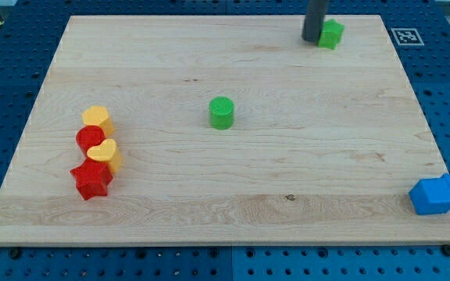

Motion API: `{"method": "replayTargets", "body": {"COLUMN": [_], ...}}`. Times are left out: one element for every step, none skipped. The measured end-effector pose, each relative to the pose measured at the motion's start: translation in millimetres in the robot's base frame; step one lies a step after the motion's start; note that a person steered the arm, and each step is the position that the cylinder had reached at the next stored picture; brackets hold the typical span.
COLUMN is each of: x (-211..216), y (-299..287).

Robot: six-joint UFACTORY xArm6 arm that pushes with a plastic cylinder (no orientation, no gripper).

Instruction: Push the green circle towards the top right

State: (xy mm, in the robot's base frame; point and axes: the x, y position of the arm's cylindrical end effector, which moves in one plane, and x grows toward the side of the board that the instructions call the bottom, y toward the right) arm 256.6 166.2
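The green circle is a short green cylinder standing near the middle of the wooden board. My tip is at the view's top, right of centre, far above and to the right of the green circle. It stands just left of a second green block, touching or almost touching it; that block's shape is partly hidden by the rod.
At the view's left, a tight cluster holds a yellow block, a red block, a yellow heart and a red star. Two blue blocks sit at the board's bottom right edge.
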Motion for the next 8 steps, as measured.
{"method": "replayTargets", "body": {"x": [4, 4, 4, 8, 20, 51, 74, 90], "y": [30, 55, 66, 15, -63, -135, -201, -247]}}
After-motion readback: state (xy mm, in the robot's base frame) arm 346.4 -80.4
